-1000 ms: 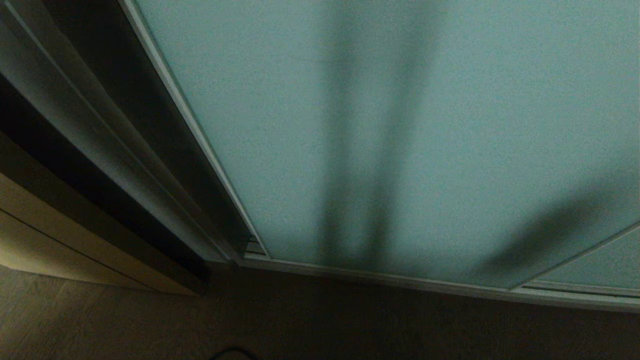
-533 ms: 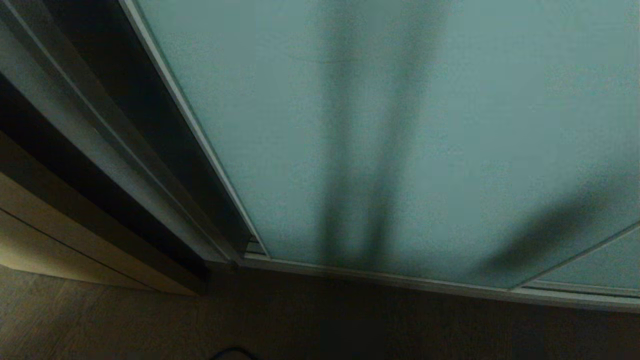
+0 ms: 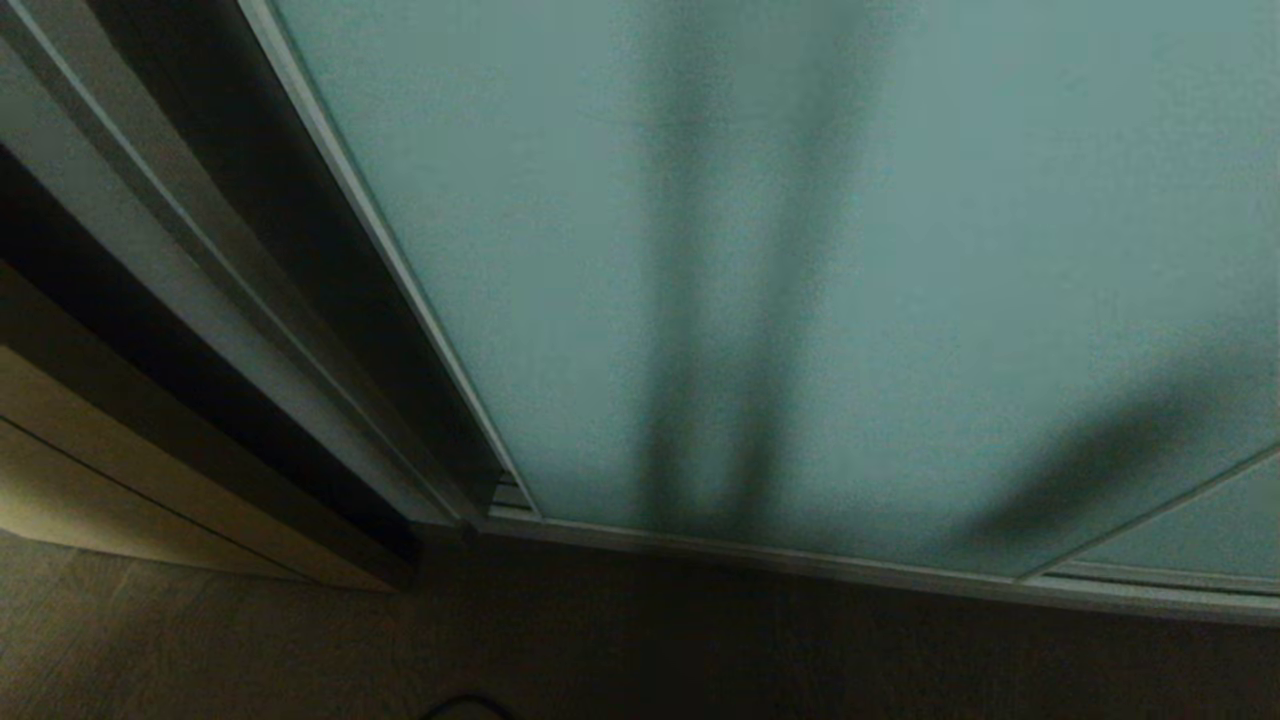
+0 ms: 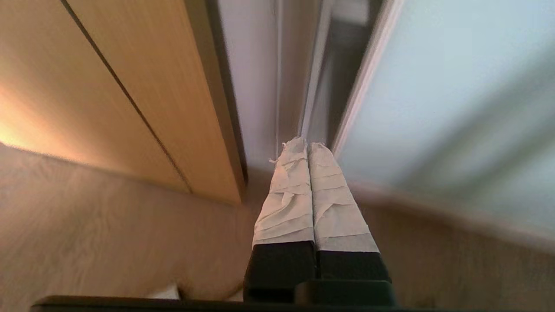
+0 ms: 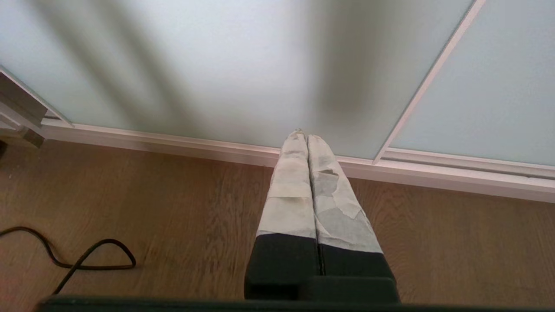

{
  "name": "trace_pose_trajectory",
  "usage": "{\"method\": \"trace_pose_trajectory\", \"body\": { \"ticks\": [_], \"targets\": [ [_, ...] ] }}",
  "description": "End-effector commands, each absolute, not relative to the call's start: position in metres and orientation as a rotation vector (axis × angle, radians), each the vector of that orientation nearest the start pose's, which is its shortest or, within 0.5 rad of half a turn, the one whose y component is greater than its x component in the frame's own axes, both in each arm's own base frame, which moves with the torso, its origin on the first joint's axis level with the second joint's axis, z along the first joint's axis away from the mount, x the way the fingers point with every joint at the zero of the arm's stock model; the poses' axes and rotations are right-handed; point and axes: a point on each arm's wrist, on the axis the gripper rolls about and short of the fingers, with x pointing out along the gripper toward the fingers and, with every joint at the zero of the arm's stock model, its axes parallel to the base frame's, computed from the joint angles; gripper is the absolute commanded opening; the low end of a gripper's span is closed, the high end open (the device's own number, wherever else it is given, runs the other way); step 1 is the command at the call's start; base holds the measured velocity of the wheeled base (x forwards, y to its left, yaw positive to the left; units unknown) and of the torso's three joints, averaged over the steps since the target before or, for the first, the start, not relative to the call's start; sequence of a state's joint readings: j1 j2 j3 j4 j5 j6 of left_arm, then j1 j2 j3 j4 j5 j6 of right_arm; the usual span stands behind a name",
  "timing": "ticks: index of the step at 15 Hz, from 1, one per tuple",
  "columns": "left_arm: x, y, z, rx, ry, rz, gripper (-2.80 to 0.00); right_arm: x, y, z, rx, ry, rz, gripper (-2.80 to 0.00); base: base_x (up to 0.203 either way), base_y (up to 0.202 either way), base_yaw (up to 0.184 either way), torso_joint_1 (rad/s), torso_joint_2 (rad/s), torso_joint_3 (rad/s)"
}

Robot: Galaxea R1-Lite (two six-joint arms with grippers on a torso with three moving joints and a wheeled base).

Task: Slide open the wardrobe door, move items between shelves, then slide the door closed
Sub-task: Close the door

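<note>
White-taped left end effector (image 4: pixel 308 145): pressed shut, grips nothing, points toward the narrow dark slot beside the silver frame edge (image 4: pixel 368 73) of the sliding wardrobe door (image 3: pixel 800 250). Cannot tell whether touching that edge. Sits between the beige cabinet front (image 4: pixel 130 86) on one side and the frosted teal panel on the other, low above the wooden floor (image 5: pixel 173 195).

Right end effector (image 5: pixel 303 135): likewise closed and empty, aims at the bottom rail (image 5: pixel 173 141) further along the same panel, near a slim divider bar. Looks parked.

Further out: fills most of the head view, that frosted door, with soft shadows across it. Shelves and items hidden behind it. Black cable (image 5: pixel 86 260) looped on the floor, well apart from the rail.

Likely risks:
- Closed tips slipping off the slim frame when pushing sideways, for want of purchase on smooth metal.
- Tips jamming in the slot between jamb and frame if driven in too deep.
- Pressing on the frosted panel instead of the frame, flexing it or binding it in its track.
- Base catching the cable if driven sideways.
</note>
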State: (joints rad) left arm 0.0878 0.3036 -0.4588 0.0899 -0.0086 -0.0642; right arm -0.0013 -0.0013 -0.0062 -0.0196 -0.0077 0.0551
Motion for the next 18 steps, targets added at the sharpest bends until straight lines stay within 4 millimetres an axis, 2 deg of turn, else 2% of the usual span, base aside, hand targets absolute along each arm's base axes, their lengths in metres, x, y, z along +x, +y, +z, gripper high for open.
{"method": "trace_pose_trajectory", "body": {
  "ticks": [1, 2, 6, 10, 11, 12, 18],
  "targets": [
    [-0.017, -0.002, 0.172, -0.045, 0.005, 0.061, -2.80, -0.023, 0.000, 0.079, 0.055, -0.028, -0.007, -2.80, 0.000, 0.000, 0.000, 0.000, 0.00, 0.000],
    [-0.015, -0.002, 0.165, -0.034, 0.029, 0.048, -2.80, -0.023, 0.000, 0.079, 0.055, -0.028, -0.008, -2.80, 0.000, 0.000, 0.000, 0.000, 0.00, 0.000],
    [-0.010, 0.000, 0.163, 0.031, 0.026, -0.059, -2.80, -0.023, 0.000, 0.079, 0.055, -0.028, -0.008, -2.80, 0.000, 0.000, 0.000, 0.000, 0.00, 0.000],
    [-0.026, -0.001, 0.105, 0.071, -0.044, -0.036, -2.80, -0.023, 0.000, 0.079, 0.055, -0.028, -0.007, -2.80, 0.000, 0.000, 0.000, 0.000, 0.00, 0.000],
    [-0.024, -0.001, 0.086, 0.092, -0.027, -0.030, -2.80, -0.024, 0.000, 0.079, 0.055, -0.029, -0.008, -2.80, 0.000, 0.000, 0.000, 0.000, 0.00, 0.000],
    [-0.023, -0.001, 0.076, 0.092, -0.006, -0.025, -2.80, -0.023, 0.000, 0.079, 0.055, -0.028, -0.008, -2.80, 0.000, 0.000, 0.000, 0.000, 0.00, 0.000],
    [-0.023, -0.001, 0.076, 0.074, 0.001, -0.019, -2.80, -0.023, 0.000, 0.079, 0.055, -0.028, -0.007, -2.80, 0.000, 0.000, 0.000, 0.000, 0.00, 0.000]
  ]
}}
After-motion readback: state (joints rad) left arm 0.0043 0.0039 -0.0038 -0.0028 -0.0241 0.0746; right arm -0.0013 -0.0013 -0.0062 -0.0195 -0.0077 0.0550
